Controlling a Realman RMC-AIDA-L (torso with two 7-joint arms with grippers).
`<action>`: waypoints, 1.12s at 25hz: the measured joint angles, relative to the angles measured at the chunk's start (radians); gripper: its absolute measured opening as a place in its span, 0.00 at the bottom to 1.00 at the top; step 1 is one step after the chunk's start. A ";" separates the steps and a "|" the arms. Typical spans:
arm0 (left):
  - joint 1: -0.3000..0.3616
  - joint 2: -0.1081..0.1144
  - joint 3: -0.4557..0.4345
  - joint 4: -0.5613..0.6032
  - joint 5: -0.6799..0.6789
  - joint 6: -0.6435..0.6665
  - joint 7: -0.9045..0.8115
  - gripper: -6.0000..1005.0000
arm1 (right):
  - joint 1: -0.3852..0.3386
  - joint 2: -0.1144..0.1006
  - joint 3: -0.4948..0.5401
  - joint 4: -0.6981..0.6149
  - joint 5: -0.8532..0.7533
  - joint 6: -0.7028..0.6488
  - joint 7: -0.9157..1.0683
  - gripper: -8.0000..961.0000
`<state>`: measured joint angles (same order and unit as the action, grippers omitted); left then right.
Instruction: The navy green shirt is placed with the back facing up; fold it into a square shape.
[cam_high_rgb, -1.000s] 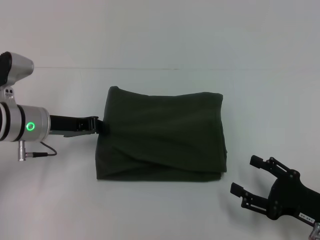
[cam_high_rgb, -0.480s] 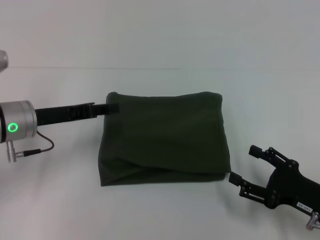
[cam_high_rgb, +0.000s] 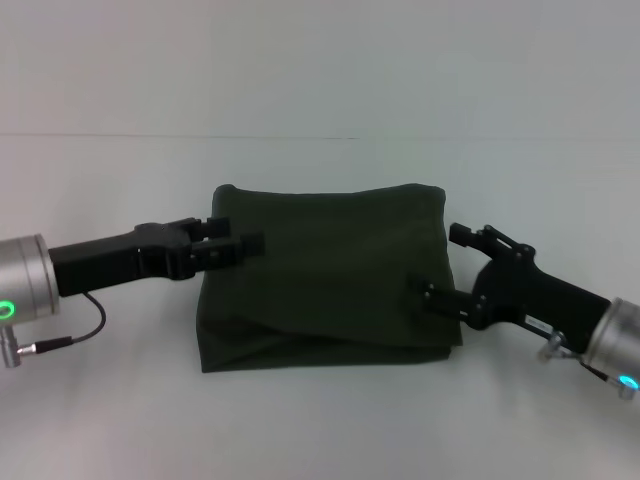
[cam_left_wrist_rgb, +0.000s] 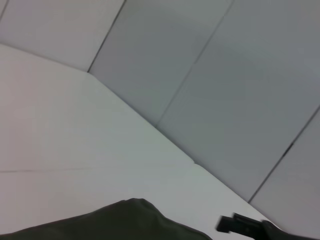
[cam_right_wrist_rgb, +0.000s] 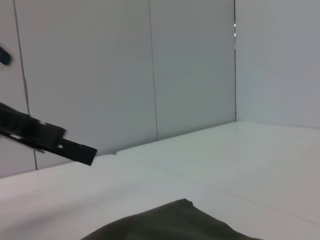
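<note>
navy green shirt folded, between grippers | left gripper open over left edge | right gripper open over right edge

I'm looking at a plain white table running back to a pale grey panelled wall; thin vertical seams are dividing the panels, and soft, even light is falling everywhere.
</note>
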<state>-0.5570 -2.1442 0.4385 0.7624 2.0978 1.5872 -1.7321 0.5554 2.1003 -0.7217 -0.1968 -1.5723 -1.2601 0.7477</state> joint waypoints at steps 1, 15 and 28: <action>0.007 -0.003 0.000 0.000 -0.003 0.009 0.027 0.70 | 0.019 0.000 -0.002 0.008 0.000 0.021 -0.002 0.98; 0.062 -0.019 -0.013 0.001 -0.010 0.017 0.141 0.96 | 0.126 0.007 -0.035 0.083 -0.009 0.220 -0.022 0.98; 0.065 -0.020 -0.014 -0.011 -0.011 0.020 0.165 0.96 | 0.121 0.006 -0.051 0.112 -0.011 0.315 -0.019 0.98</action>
<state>-0.4924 -2.1645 0.4248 0.7515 2.0869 1.6073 -1.5666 0.6759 2.1066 -0.7731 -0.0844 -1.5831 -0.9455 0.7288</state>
